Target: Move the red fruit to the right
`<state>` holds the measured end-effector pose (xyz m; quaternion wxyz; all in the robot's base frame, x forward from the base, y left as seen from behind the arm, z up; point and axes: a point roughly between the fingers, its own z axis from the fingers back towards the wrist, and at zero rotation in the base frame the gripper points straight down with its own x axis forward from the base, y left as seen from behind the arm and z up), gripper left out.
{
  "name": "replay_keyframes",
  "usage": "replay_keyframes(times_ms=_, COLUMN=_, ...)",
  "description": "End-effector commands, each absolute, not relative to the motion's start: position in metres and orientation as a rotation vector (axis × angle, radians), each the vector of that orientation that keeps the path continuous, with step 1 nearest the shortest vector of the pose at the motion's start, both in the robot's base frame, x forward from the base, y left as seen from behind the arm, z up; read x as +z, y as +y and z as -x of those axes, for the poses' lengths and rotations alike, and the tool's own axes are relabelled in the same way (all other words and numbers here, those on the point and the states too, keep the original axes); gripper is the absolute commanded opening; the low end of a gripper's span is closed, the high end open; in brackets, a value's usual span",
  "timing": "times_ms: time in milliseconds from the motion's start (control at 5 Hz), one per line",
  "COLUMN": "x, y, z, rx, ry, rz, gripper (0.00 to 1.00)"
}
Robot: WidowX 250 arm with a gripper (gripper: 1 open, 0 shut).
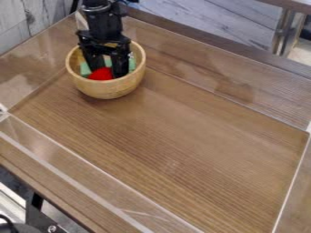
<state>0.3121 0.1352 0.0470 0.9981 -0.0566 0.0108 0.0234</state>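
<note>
The red fruit (105, 71) lies inside a wooden bowl (109, 91) at the table's far left, next to a light-green object (83, 66). My black gripper (105, 64) points straight down into the bowl. It is open, with one finger on each side of the red fruit. The fruit's upper part is partly hidden by the hand, and I cannot tell whether the fingers touch it.
The wooden table top (183, 136) stretches to the right and towards the front of the bowl. A raised transparent rim (73, 173) borders the table. A metal table leg (285, 36) stands at the back right.
</note>
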Motion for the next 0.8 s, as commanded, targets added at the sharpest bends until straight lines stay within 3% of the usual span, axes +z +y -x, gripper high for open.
replay_keyframes(times_ms=0, x=0.051, y=0.142, z=-0.316, rx=0.013, ry=0.004, rz=0.100, gripper=0.00)
replay_keyframes(times_ms=200, x=0.050, y=0.146, z=-0.315, rx=-0.020, ry=0.011, rz=0.104, gripper=0.00)
replay_keyframes(times_ms=400, x=0.042, y=0.150, z=-0.318, rx=-0.059, ry=0.029, rz=0.111, gripper=1.00)
replay_keyframes(times_ms=600, x=0.034, y=0.154, z=-0.321, rx=-0.095, ry=0.044, rz=0.121, gripper=1.00)
